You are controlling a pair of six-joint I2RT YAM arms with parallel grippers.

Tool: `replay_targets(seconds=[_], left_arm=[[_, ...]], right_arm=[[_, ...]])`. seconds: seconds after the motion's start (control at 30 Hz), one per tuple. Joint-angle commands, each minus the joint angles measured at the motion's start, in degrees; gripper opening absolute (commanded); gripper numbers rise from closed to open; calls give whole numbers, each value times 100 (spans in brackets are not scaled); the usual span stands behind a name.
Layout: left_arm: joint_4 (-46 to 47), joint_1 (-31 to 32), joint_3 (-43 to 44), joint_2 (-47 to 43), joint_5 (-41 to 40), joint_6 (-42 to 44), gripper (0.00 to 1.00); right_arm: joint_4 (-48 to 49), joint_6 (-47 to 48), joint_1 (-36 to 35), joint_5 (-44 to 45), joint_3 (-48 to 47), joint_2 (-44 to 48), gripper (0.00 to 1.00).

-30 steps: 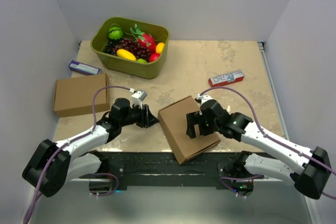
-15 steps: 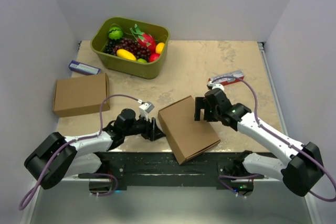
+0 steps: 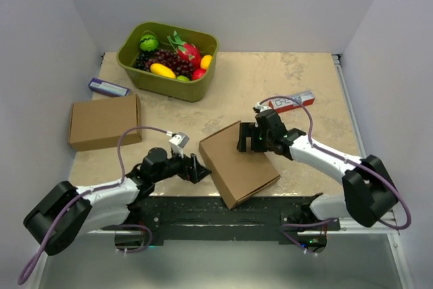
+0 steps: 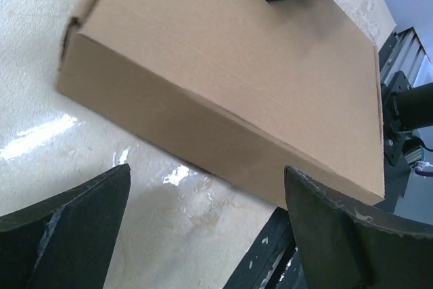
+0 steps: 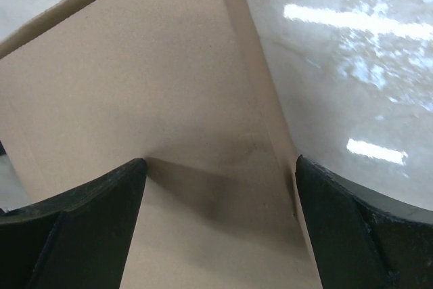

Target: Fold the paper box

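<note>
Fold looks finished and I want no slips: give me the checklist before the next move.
1. Box closed flat: ok.
2. Left gripper open, off the box's side: ok.
3. Right gripper open above the box: ok.
4. Right gripper clear of the box's top: cannot tell.
5. Box's near corner fully on the table: cannot tell.
6. Second box away from both arms: ok.

I have the paper box (image 3: 238,162) on the desk (image 3: 270,72) at the near edge, the left claw (image 3: 196,168) just left of it and the right claw (image 3: 248,140) over its far corner. A second box (image 3: 103,122) lies well left, the tub (image 3: 167,60) behind that.
</note>
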State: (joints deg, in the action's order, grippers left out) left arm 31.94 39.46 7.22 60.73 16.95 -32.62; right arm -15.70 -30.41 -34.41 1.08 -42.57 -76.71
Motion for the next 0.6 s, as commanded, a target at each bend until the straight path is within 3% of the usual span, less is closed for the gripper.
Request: replay_targets(seconds=[0.0, 0.1, 0.33, 0.43, 0.57], left_arm=[[1932, 0, 24, 675, 273, -226, 97], [2901, -61, 496, 1527, 730, -324, 90], [3291, -649, 1702, 3154, 1091, -113, 82], [3284, -905, 1773, 3191, 1047, 62, 82], [2765, -914, 1582, 2796, 959, 370, 83]], right_arm=[[778, -210, 5, -99, -251, -476, 91], [1208, -333, 5, -99, -366, -775, 89], [1457, -272, 251, -301, -1112, -1329, 90], [1325, -106, 409, -319, -1315, -1233, 99], [1061, 97, 725, -502, -1194, -847, 99]])
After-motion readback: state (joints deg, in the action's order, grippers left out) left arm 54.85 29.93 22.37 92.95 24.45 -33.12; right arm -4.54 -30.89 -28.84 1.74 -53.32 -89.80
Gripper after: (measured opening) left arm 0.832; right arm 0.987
